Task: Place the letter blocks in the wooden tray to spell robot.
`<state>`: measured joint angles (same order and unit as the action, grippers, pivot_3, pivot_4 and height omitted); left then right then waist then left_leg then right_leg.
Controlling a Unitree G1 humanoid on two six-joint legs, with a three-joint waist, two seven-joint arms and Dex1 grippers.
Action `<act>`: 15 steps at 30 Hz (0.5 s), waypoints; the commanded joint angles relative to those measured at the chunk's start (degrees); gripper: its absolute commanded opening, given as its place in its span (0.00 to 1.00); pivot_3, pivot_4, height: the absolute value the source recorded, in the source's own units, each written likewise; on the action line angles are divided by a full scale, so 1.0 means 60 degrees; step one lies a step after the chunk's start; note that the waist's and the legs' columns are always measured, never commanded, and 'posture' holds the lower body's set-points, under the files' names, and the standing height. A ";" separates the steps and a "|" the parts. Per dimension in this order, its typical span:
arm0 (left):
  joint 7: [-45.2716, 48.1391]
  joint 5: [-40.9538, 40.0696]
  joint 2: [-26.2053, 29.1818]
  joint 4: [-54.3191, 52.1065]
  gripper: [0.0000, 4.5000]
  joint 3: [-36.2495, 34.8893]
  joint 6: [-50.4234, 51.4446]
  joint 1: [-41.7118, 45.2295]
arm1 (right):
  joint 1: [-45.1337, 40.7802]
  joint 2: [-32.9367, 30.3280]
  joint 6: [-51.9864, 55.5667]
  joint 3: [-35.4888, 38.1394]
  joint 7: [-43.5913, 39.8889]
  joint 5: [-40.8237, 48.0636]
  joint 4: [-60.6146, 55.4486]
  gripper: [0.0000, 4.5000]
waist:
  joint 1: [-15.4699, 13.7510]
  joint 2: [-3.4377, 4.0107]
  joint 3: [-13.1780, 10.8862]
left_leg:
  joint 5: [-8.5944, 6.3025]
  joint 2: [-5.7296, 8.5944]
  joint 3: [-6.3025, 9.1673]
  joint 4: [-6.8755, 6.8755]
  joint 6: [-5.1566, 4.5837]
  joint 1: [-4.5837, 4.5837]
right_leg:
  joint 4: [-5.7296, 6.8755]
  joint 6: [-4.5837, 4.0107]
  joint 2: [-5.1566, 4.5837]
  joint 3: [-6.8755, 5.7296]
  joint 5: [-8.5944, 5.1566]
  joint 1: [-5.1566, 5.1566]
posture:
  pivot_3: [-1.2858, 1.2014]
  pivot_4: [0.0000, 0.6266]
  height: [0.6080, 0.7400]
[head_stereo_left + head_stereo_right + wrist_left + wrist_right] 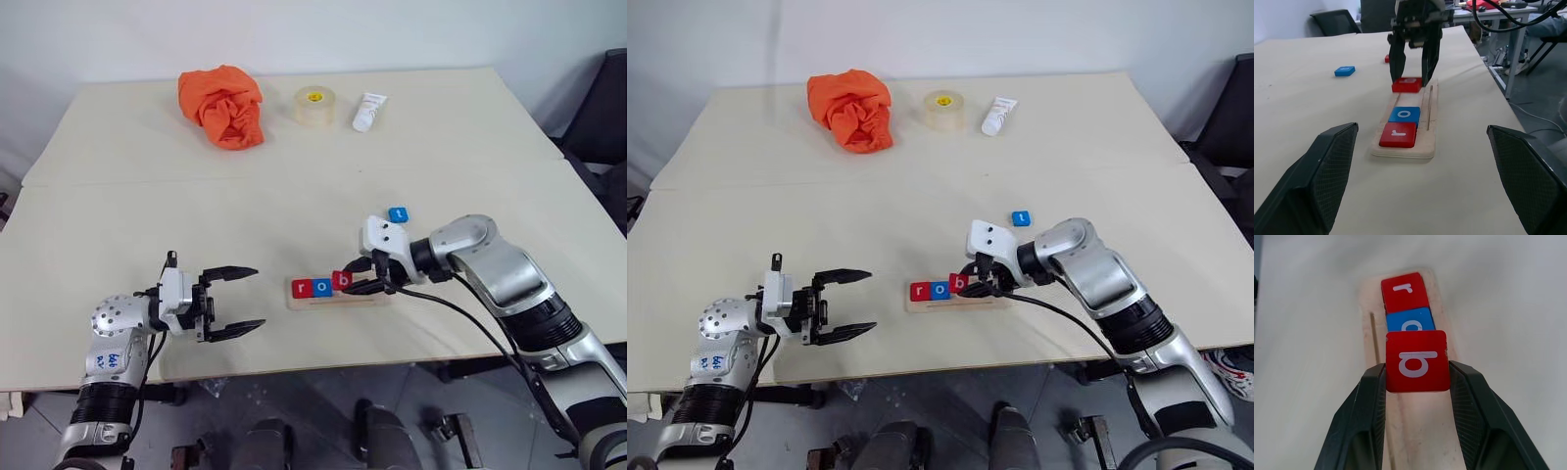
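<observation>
Red b block [1417, 361], pinched by right gripper [375, 275] above wooden tray [1431, 128] at frame centre, lined up after r [1398, 134] and o [1404, 114]; left gripper [232, 303] agape, idle.

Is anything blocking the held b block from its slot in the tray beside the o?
Nothing visible. The right gripper holds the red b block just above the wooden tray, next to the blue o block; the groove beyond it is bare.

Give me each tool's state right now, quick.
Left tool: open, empty.
Right tool: shut on the red b block, over the wooden tray.
</observation>
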<state>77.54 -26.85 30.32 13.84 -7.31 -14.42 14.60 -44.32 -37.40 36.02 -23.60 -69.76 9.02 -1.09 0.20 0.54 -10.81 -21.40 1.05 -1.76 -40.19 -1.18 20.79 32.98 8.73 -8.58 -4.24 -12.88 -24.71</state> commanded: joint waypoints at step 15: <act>-0.0486 -0.0186 0.0066 -0.0718 1.00 -0.0170 -0.0010 -0.0483 | -0.0450 0.0383 -0.0754 -0.0184 -0.0459 -0.0447 0.0561 0.49 | 0.0016 0.0000 0.0000 | 0.0000 -0.0003 -0.0002 -0.0002 0.0000 0.0002 | 0.0002 0.0000 0.0001 -0.0002 0.0000 -0.0004 | 0.52 0.24 1.00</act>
<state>75.02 -26.85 30.30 11.21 -7.47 -14.31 12.00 -45.86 -35.25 32.40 -24.61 -71.91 6.48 2.75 0.30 0.54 -10.81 -21.40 1.03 -1.77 -40.20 -1.18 20.80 32.99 8.73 -8.57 -4.26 -12.88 -24.73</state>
